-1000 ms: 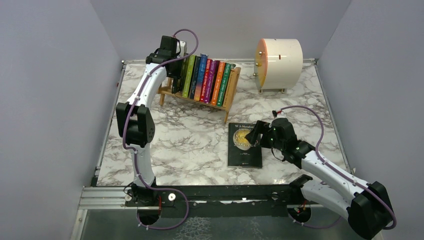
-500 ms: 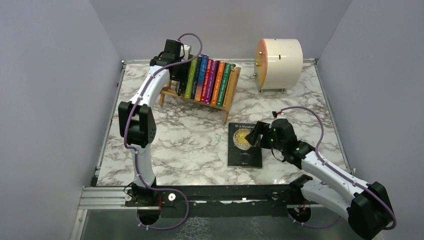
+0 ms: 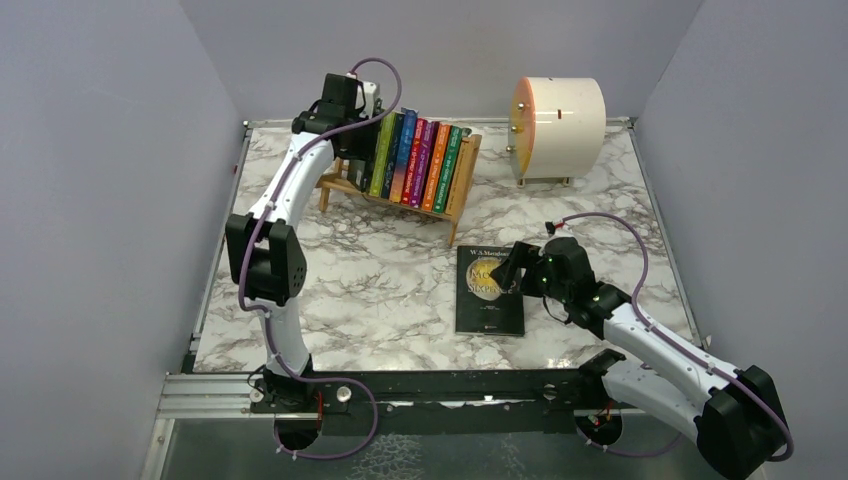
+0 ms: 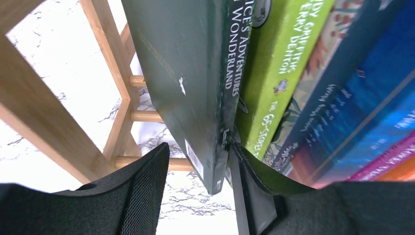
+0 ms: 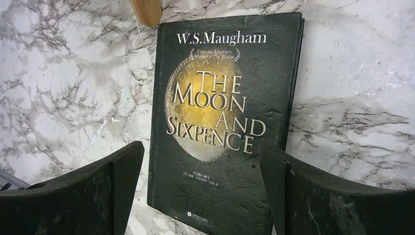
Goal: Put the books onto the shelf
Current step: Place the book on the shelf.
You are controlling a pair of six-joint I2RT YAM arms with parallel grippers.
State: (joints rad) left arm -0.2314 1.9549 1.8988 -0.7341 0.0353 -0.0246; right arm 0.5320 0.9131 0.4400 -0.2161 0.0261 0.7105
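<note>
Several books point(image 3: 420, 160) with bright spines stand in a row in the light-wood shelf point(image 3: 462, 185) at the back. My left gripper point(image 3: 352, 125) hovers over the shelf's left end. In the left wrist view it point(image 4: 198, 196) is open around a dark green book point(image 4: 191, 73); the left pad point(image 4: 142, 196) is apart from the cover. That book leans against a lime-green book point(image 4: 279, 63). A black book point(image 3: 488, 300) lies flat on the table. My right gripper point(image 5: 200, 196) is open above its upper half, holding nothing.
A cream cylindrical drum point(image 3: 556, 115) stands at the back right. A wooden foot of the shelf point(image 5: 146, 11) shows just beyond the black book's top edge. Grey walls close the marble table point(image 3: 350, 290) on three sides.
My left gripper has opened from shut, letting go of the dark green book, which now stands more upright in the shelf. The right arm has not moved.
</note>
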